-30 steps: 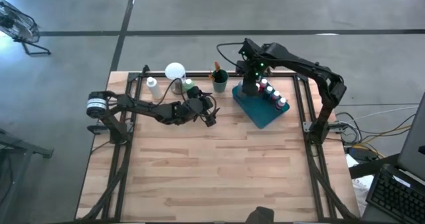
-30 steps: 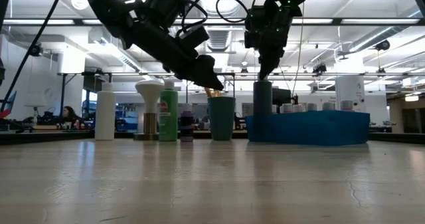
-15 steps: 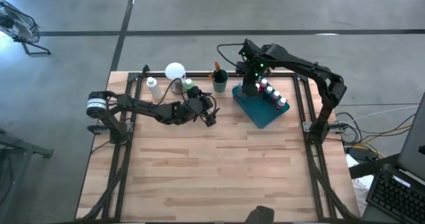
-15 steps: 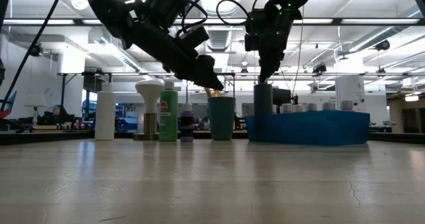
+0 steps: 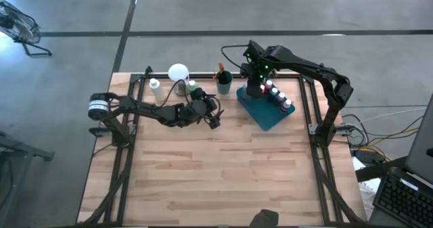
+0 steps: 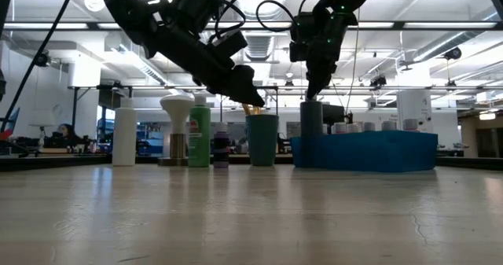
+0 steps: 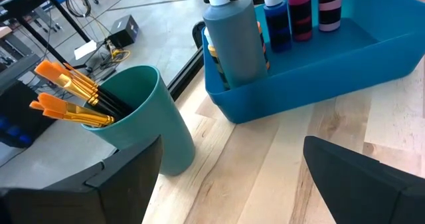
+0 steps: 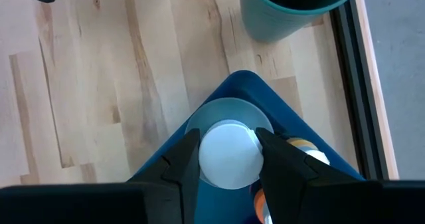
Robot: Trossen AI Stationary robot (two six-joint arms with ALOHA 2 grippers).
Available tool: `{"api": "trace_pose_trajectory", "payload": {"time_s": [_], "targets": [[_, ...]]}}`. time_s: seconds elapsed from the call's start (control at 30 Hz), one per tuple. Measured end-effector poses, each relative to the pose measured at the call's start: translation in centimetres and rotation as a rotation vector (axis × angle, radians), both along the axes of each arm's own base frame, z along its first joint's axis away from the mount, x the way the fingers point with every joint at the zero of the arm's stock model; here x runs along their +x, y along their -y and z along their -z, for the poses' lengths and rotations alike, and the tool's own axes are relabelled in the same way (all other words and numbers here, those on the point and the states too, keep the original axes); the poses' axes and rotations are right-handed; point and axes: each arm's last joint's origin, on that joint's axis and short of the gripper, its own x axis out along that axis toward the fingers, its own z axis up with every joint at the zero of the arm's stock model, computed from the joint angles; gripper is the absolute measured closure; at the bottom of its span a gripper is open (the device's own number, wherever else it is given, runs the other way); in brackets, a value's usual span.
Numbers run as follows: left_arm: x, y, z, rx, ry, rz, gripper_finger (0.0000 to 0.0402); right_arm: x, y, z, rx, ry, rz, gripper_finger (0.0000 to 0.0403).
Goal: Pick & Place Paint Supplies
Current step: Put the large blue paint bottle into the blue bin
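The left gripper (image 5: 215,122) hangs open above the table, with the teal plastic cup of orange-tipped brushes (image 7: 136,117) just ahead of it. The right gripper (image 8: 229,159) clasps the white cap of a tall grey-blue paint bottle (image 7: 232,41) standing in the far left corner of the blue plastic tray (image 7: 319,58). Risk: a tilted release could tip the bottle against the small bottles (image 7: 299,11) beside it.

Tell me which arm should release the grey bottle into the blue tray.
Right. Its pincer is shut on the grey bottle's white cap, with the bottle standing in a corner of the tray. The left pincer hangs open, off by the teal cup.
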Motion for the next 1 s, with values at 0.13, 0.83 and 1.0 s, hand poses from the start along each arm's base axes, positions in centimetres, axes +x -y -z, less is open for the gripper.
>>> {"api": "trace_pose_trajectory", "payload": {"time_s": [0.13, 0.83, 1.0], "targets": [[0.0, 0.0, 0.0, 0.000, 0.000, 0.000, 0.0032, 0.0, 0.0, 0.1, 0.000, 0.000, -0.001, 0.0285], [0.0, 0.0, 0.0, 0.000, 0.000, 0.000, 0.0032, -0.2, 0.0, 1.2, 0.008, -0.006, 0.001, 0.0285], [0.0, 0.0, 0.0, 0.000, 0.000, 0.001, 0.0032, -0.2, 0.0, 1.2, 0.005, -0.003, 0.001, 0.0285]]}}
